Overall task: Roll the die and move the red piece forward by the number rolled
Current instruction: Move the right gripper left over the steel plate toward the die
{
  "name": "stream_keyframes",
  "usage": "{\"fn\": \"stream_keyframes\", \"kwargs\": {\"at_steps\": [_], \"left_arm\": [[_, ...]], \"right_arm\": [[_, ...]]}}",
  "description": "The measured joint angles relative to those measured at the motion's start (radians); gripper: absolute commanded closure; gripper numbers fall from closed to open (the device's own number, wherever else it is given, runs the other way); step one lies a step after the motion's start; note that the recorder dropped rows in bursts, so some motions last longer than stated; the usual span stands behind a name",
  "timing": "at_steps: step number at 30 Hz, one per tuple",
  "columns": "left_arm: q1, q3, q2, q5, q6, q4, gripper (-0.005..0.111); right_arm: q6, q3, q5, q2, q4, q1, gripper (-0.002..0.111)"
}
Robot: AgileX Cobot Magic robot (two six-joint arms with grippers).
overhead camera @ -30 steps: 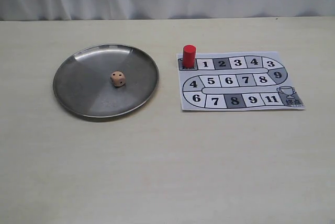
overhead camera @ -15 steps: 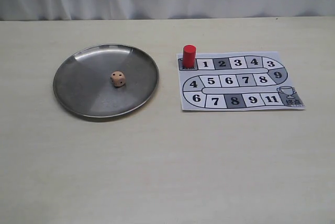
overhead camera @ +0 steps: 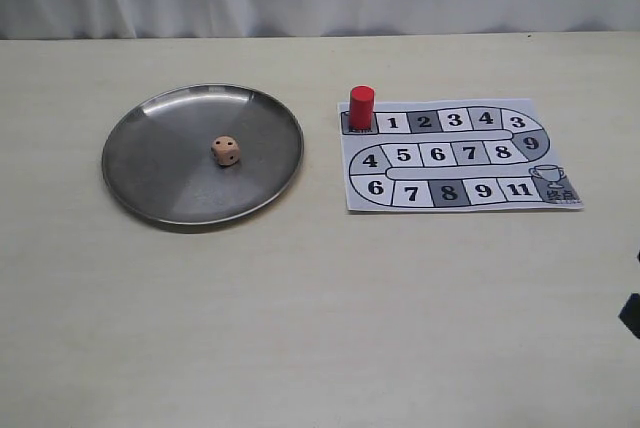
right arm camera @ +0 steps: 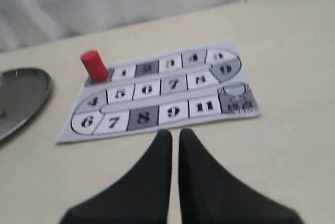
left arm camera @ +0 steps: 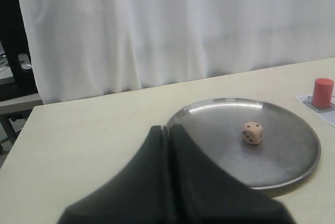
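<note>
The left gripper [left arm camera: 168, 135] has its fingers pressed together and holds nothing; the right gripper [right arm camera: 175, 132] shows only a thin slit and is empty also. The die [overhead camera: 226, 150] lies near the middle of the metal plate [overhead camera: 150, 188], and the red piece [overhead camera: 361, 108] stands upright on the start square of the paper board [overhead camera: 455, 193]. Risks, in my judgement: the plate rim is low, so a strong roll may send the die out onto the table; the die may slide on the smooth metal when pinched; the narrow piece may tip over; and printed nos. repeat (3, 4, 9), so counting by the numerals may mislead. Die pips are too small to read with certainty. The right wrist view is blurred, and in the exterior view both arms are nearly out of frame, with only 1 dark bit at the right edge.
</note>
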Motion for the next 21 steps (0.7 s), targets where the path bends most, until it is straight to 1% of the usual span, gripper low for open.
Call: {"fn": "stream_keyframes", "kwargs": {"at_steps": [3, 8, 11, 13, 18, 19, 21], "left_arm": [[0.000, 0.000, 0.000, 0.000, 0.000, 0.000, 0.107], [0.000, 0.000, 0.000, 0.000, 0.000, 0.000, 0.107], [0.000, 0.000, 0.000, 0.000, 0.000, 0.000, 0.107], [0.000, 0.000, 0.000, 0.000, 0.000, 0.000, 0.107], [0.000, 0.000, 0.000, 0.000, 0.000, 0.000, 0.107], [0.000, 0.000, 0.000, 0.000, 0.000, 0.000, 0.107], [0.000, 0.000, 0.000, 0.000, 0.000, 0.000, 0.107]], "right_arm": [[0.000, -0.036, -0.002, 0.174, 0.002, 0.000, 0.104], [-0.002, -0.090, -0.067, 0.427, 0.002, 0.000, 0.104], [-0.002, -0.142, -0.088, 0.587, 0.002, 0.025, 0.104], [-0.002, -0.188, -0.101, 0.682, 0.002, 0.085, 0.104], [-0.009, -0.337, -0.157, 0.879, 0.000, 0.300, 0.104], [-0.011, -0.381, -0.158, 0.910, 0.000, 0.324, 0.103], [-0.010, -0.479, -0.144, 0.990, -0.003, 0.371, 0.096]]}}
